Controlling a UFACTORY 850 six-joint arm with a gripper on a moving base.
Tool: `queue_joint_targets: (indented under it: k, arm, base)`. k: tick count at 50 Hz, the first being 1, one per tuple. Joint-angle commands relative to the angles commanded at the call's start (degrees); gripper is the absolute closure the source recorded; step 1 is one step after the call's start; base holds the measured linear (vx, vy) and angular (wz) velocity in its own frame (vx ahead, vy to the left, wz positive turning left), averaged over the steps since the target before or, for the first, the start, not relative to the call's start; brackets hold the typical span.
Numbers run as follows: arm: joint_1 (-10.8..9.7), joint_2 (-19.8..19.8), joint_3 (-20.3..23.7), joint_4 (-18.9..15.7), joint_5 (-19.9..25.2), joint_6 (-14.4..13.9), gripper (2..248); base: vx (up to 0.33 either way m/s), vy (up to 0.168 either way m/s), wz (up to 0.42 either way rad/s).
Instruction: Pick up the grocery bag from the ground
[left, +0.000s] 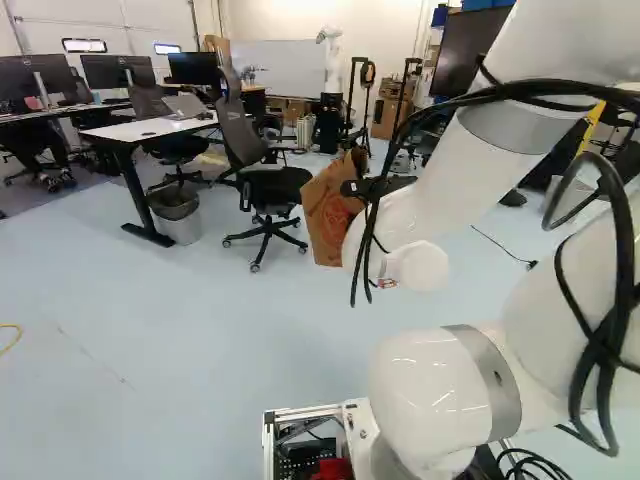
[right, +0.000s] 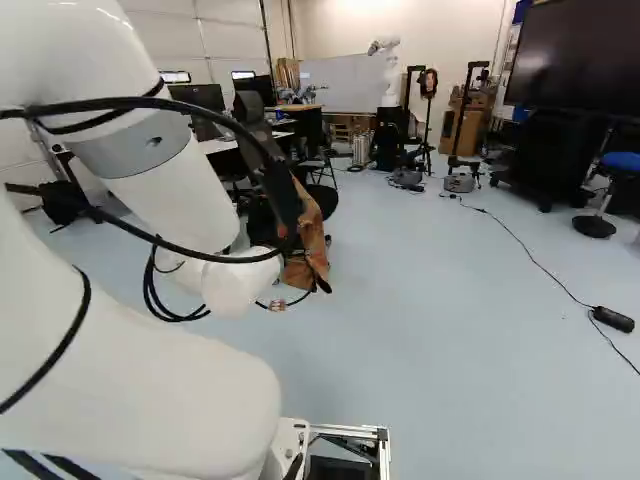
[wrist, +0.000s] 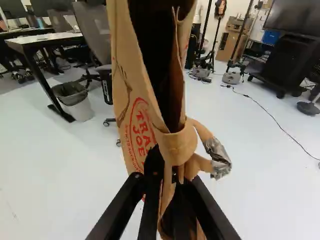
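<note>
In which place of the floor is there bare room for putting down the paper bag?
Bare floor shows between the yellow cord and the arm in the left base view, and between the paper bag and the black cable in the right base view. It is crowded around the office chair, waste bin and desk.

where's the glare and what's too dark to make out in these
Left base view: small glossy highlights on the white arm's lower joint; wrist view: bright, pale floor, with the paper bag's inside lost in deep shadow; right base view: the big screen reads nearly black.
</note>
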Motion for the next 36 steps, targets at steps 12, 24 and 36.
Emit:
queue_joint_targets:
  k: [12,24,36]
  arm:
    - [0.0,0.3,0.3,-0.1,0.5,0.5,231]
    - [0.0,0.3,0.3,-0.1,0.5,0.5,231]
    - [0.0,0.3,0.3,-0.1,0.5,0.5,231]
  base:
    - [0.000,0.000,0.000]
    - [0.000,0.000,0.000]
    - [0.000,0.000,0.000]
